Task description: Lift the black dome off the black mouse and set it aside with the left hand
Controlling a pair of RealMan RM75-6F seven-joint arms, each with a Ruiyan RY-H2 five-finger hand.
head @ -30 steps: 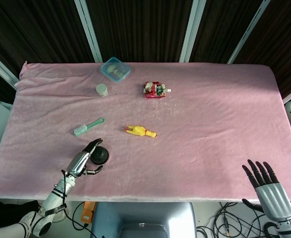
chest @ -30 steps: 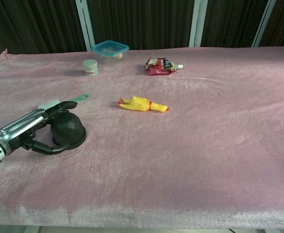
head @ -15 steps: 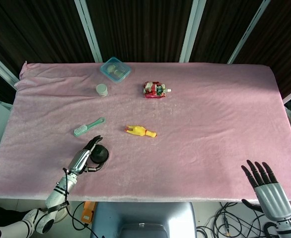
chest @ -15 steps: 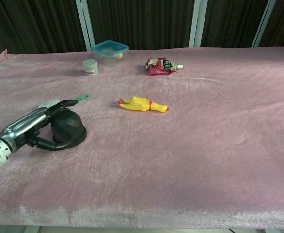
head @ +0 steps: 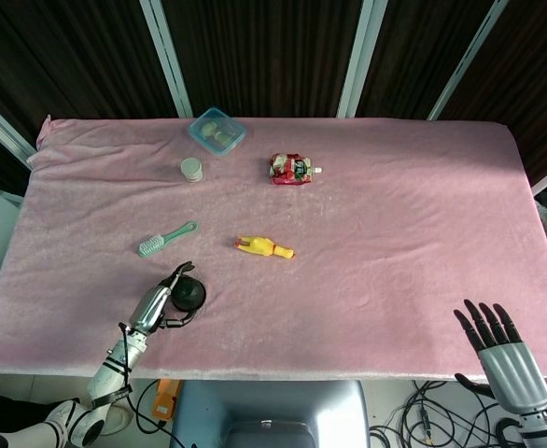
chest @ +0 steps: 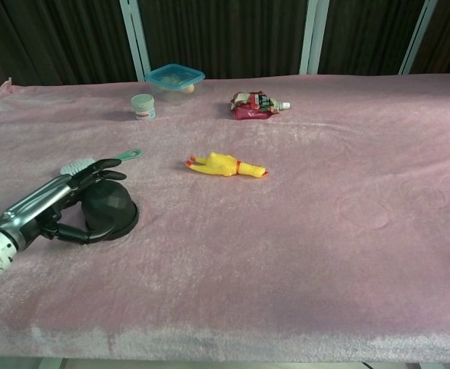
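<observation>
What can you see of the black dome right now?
The black dome is dark, faceted and matte, with a flared rim flat on the pink cloth near the front left edge. It stands upright, unlifted; the mouse beneath is hidden. The left hand wraps around it, fingers over the top and one under its near side. A green brush lies just behind, apart.

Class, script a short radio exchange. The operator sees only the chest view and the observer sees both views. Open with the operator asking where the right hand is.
Operator: I can't find the right hand. Where is it?
Observer: In the head view the right hand is off the near right corner of the table, fingers spread, holding nothing.
Operator: Where does the left arm come in from?
Observer: The left arm rises over the table's near edge at the left, with the left hand closed round the black dome. An orange object lies below that edge, beside the arm.
</observation>
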